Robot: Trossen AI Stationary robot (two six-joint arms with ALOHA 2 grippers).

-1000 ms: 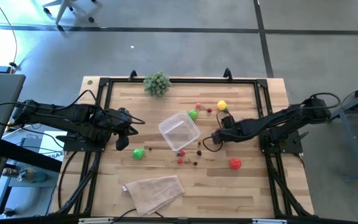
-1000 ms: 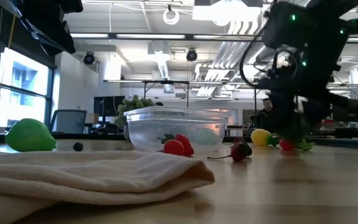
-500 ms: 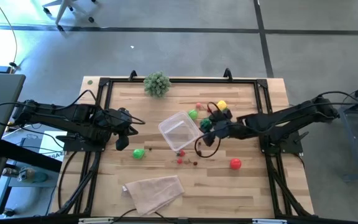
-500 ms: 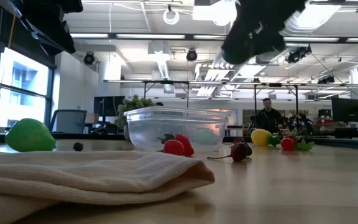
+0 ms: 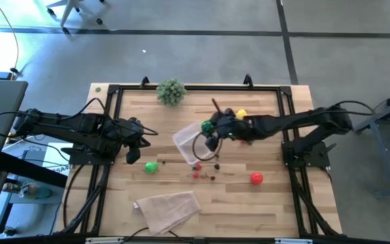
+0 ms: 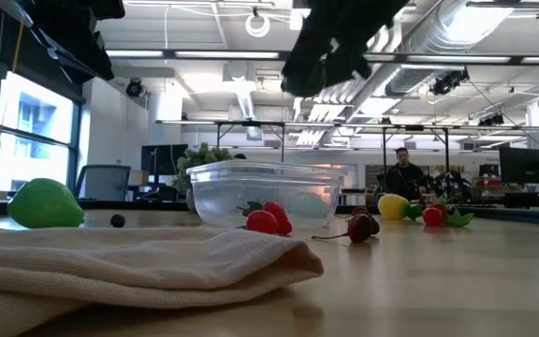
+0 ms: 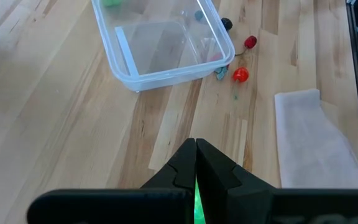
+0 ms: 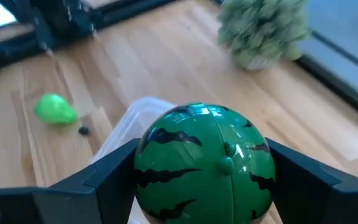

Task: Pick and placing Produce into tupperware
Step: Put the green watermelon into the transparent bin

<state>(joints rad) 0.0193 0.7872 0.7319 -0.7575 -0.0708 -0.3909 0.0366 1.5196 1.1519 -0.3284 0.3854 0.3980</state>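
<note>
In the high view, nearest at about 6 o'clock on the table (image 5: 263,203), a beige cloth (image 5: 168,207) lies crumpled. Just past it, a few tiny dark-red pieces (image 5: 196,175) lie scattered, with a red fruit (image 5: 256,178) off at 4 o'clock and a green fruit (image 5: 152,167) at 8 o'clock.

The left claw (image 5: 138,142) sits at 9 o'clock, its fingers pressed together on nothing, well apart from the tupperware (image 5: 193,144).

The clear tupperware stands near the table's middle, upright. The right claw (image 5: 208,129) hangs above the tupperware's 1 o'clock corner, its fingers (image 8: 104,180) clamped on either side of a striped green watermelon (image 8: 204,163), which is lifted clear of the table.

A yellow fruit (image 5: 242,114) lies further on toward 1 o'clock, beside the right arm. At 11 o'clock, on the far edge, stands a bushy pale-green plant ball (image 5: 171,91).
</note>
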